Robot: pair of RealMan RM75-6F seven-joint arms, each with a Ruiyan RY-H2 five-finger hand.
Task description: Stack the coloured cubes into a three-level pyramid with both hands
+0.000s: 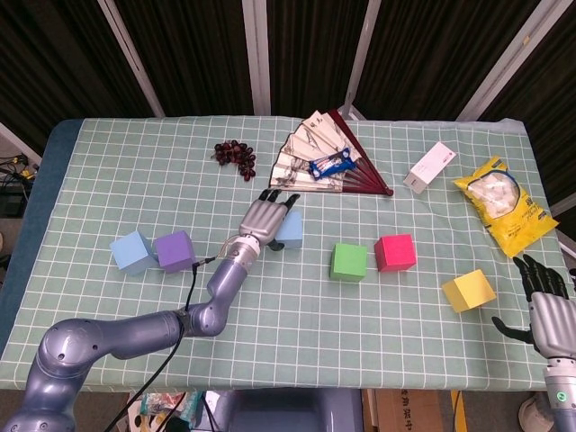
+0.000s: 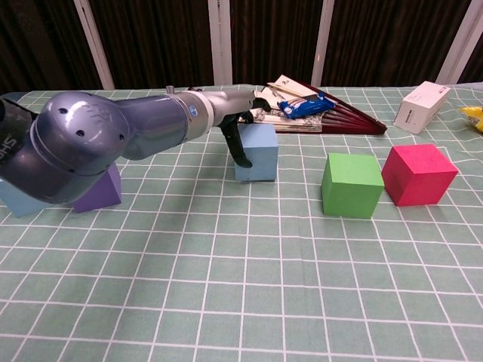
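Green checked cloth underneath; my left hand touches the light blue cube, right hand spread, holding nothing.

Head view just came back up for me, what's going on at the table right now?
The left hand touches the light blue cube on the cloth, to the left of the green cube and red cube. The right hand waits open near the yellow cube. Nothing is stacked yet.
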